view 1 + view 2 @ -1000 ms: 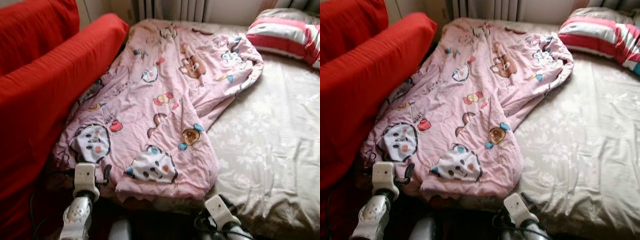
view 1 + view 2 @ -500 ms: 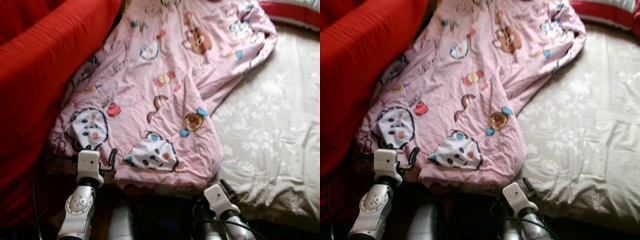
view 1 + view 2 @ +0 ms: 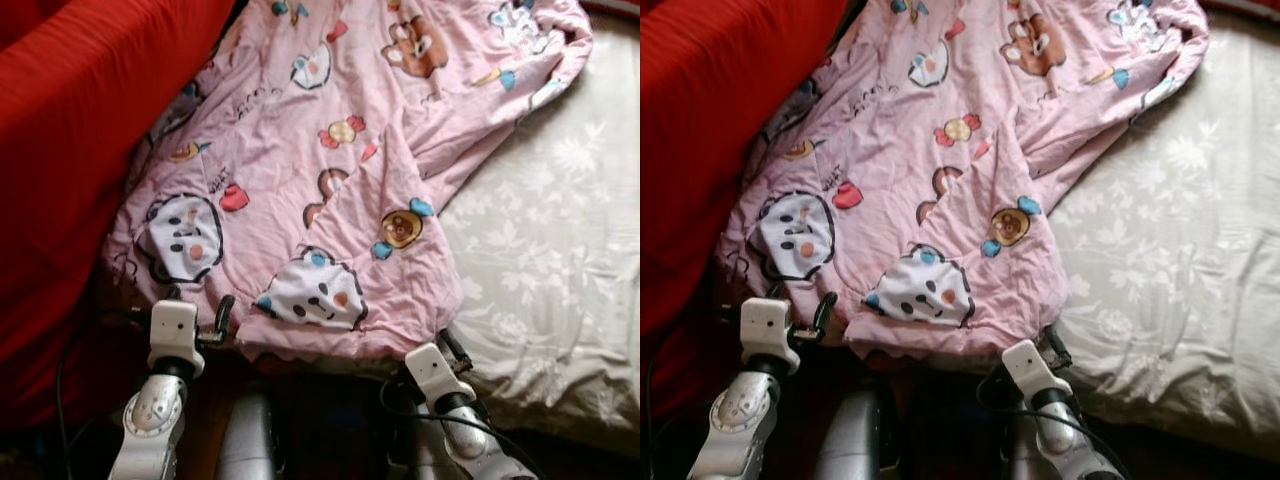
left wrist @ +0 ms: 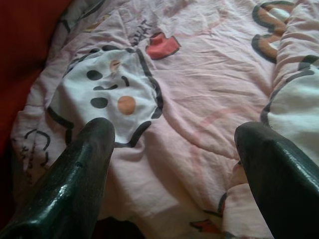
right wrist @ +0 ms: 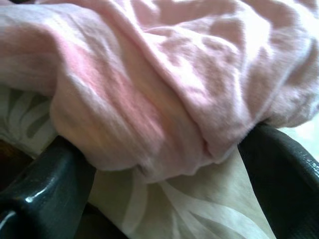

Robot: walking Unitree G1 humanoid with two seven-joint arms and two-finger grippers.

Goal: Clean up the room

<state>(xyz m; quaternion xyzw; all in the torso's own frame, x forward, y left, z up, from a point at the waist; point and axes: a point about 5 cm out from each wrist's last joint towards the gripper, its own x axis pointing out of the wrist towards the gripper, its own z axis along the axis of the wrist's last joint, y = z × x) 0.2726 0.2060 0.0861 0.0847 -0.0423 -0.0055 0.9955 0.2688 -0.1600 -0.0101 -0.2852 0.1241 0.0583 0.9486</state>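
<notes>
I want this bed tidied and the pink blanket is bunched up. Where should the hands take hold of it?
Probably the near hem of the pink blanket, at its two corners, coming from the foot of the bed. That edge lies folded and free. The right hand is open around the hem fold; the left hand is open over the other corner.

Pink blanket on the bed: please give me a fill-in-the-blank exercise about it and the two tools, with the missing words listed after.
1. The pink blanket lies on a floral bedsheet, and along its other side stands something ____ in colour.
2. The left tool is at the blanket's near edge with its fingers ____.
3. The right tool has the blanket's ____ between its open fingers.

Missing words: red; open; edge
</notes>
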